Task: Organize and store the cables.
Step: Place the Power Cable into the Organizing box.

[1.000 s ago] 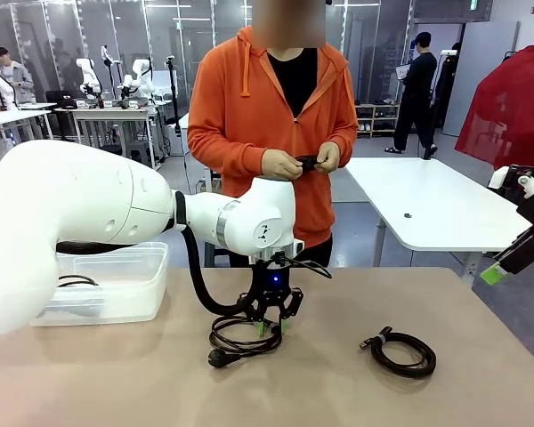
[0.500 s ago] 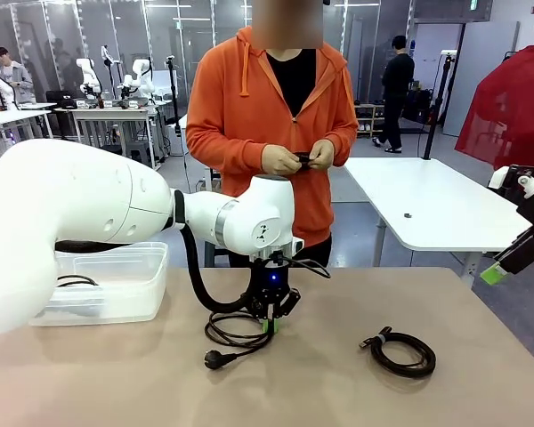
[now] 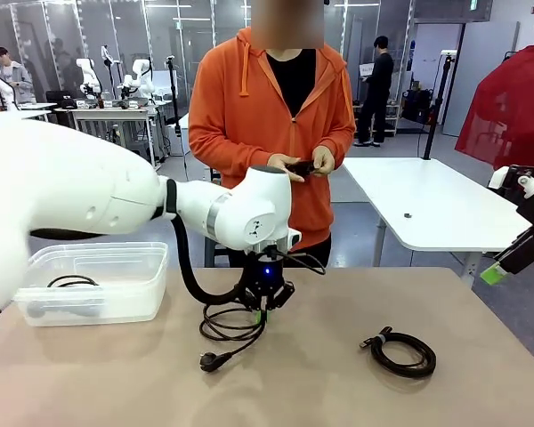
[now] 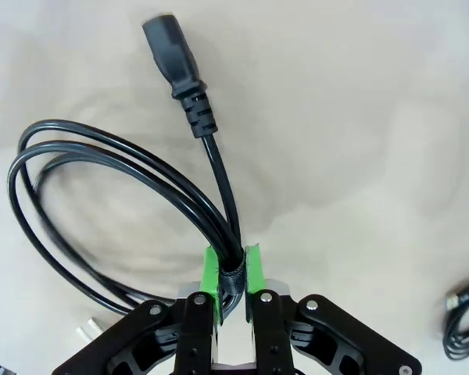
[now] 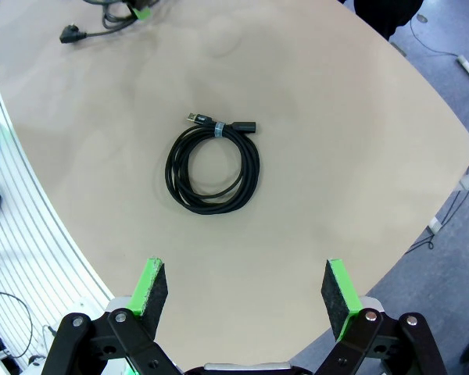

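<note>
- The desk is a plain beige top with a rounded edge. In the right wrist view grey floor shows past that edge.
- The right pincer hangs high over the desk with its green pads spread wide, holding nothing.
- Below it, well apart from the pads, a coiled cable lies flat on the desk, its two connectors side by side at the coil's rim.
- The left pincer points down at mid-desk, pads clamped tight on the wrapped bundle of a black power cord.
- The cord's loops droop under the pincer and its plug trails lowest, toward the near side.
- Left of that stands a clear tub with another black cord inside.
- Across the desk a person in an orange hoodie holds something small and dark, perhaps a cable, in both hands.
- Behind are a white table, glass partitions and further work tables.
</note>
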`<state>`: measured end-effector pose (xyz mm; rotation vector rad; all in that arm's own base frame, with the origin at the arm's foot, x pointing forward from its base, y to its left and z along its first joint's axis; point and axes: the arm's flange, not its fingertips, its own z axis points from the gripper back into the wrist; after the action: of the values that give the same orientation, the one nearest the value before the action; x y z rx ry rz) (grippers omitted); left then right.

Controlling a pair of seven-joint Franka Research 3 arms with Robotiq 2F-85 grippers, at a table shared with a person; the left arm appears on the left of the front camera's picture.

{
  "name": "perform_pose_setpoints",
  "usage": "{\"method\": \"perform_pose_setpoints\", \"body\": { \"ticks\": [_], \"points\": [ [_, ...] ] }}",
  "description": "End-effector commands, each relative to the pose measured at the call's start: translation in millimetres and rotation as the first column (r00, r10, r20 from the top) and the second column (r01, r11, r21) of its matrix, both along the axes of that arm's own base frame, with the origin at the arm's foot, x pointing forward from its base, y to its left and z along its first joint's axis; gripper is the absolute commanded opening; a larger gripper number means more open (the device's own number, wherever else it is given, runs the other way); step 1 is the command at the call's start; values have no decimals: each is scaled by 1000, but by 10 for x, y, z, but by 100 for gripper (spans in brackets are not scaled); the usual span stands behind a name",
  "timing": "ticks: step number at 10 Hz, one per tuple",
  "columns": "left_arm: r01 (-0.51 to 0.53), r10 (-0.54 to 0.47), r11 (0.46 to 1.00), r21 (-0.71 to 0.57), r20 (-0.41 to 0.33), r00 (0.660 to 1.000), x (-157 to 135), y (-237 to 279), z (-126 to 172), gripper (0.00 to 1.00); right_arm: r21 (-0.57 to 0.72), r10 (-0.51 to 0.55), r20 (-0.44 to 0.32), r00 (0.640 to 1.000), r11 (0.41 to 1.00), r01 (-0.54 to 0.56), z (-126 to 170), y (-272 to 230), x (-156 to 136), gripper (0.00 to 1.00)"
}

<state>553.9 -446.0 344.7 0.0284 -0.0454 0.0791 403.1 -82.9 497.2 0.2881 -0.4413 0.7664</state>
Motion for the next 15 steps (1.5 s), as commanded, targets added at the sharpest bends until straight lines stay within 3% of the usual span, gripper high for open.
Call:
{"method": "perform_pose_setpoints", "body": {
  "ticks": [1, 4, 6, 11, 12, 15],
  "points": [
    [11, -11, 1000, -2, 91, 996, -402, 192, 435, 0, -11, -12, -9, 1000, 1000, 12, 12, 4, 4, 100],
    [20, -19, 1000, 0, 124, 992, -579, 144, 762, 0, -11, -12, -9, 1000, 1000, 12, 12, 4, 4, 100],
    [34, -33, 999, -14, 99, 995, -469, 66, 865, 0, -11, -12, -9, 1000, 1000, 12, 12, 4, 4, 100],
    [34, -33, 999, -14, 99, 995, -469, 66, 865, 0, -11, -12, -9, 1000, 1000, 12, 12, 4, 4, 100],
    [29, -27, 999, -15, 93, 995, -473, 68, 841, 15, -11, -12, -9, 1000, 1000, 12, 12, 4, 4, 100],
    [228, -226, 973, -38, 40, 973, -912, 463, 1575, 15, -11, -12, -9, 1000, 1000, 12, 12, 4, 4, 100]
  ]
}}
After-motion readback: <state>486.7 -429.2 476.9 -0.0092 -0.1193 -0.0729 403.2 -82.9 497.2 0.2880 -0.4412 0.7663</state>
